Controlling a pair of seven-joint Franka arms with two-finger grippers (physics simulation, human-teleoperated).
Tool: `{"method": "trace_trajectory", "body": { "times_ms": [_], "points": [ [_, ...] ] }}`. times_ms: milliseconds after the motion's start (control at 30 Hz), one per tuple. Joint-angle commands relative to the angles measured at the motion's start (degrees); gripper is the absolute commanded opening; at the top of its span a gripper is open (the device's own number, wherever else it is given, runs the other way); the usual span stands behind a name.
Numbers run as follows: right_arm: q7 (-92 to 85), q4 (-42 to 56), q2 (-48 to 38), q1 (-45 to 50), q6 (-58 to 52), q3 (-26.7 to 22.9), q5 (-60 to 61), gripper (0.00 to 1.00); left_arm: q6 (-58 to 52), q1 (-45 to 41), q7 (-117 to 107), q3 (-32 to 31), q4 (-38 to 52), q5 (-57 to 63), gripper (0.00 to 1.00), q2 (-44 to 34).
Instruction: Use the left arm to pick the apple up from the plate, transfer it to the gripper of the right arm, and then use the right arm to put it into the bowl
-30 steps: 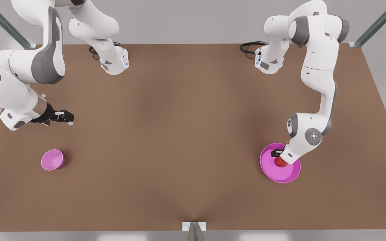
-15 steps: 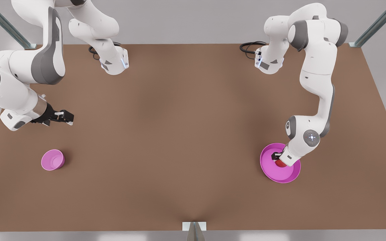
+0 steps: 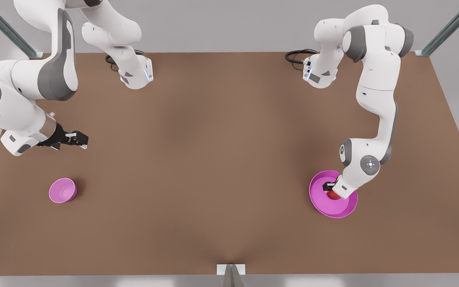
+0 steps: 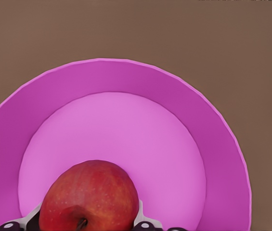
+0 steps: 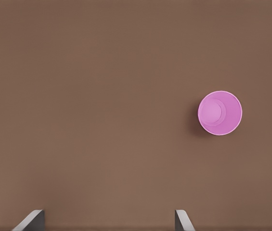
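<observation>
While the left gripper sits low inside the plate, its fingers flank the apple on both sides, closed against it or nearly so; contact can't be confirmed. Apple rests on the plate floor between them. Right gripper waits above the table, fingers spread apart, bowl nearby, apart from it.
</observation>
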Motion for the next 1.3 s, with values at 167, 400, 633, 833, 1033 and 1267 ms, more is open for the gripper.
{"method": "trace_trajectory", "body": {
  "times_ms": [167,400,633,833,1033,1267],
  "points": [
    [-0.1,-0.1,-0.1,0.0,-0.1,0.0,0.1,1.0,-3.4,0.2,2.1,-0.1,1.0,-0.1,0.74,-2.4],
    [0.1,0.0,-0.1,0.0,-0.3,0.1,5.0,1.0,-25.7,0.4,11.5,-5.9,10.7,-12.6,0.74,-9.7],
    [0.0,0.6,6.7,1.9,10.5,0.1,28.5,1.0,-25.6,-0.8,60.8,-20.4,23.6,-45.1,0.74,-1.9],
    [-12.3,0.4,16.9,1.7,15.8,0.1,61.1,1.0,-16.5,-7.9,105.4,-25.4,30.4,-76.6,0.74,7.1],
    [-45.6,-4.6,23.9,0.5,15.5,2.7,87.5,1.0,-8.8,-14.1,122.0,-29.0,42.6,-82.9,0.75,17.9],
    [-61.1,-6.7,25.1,0.8,13.1,5.7,90.6,1.0,-8.0,-14.2,129.7,-29.5,42.7,-86.7,0.76,20.0]
  ]
}}
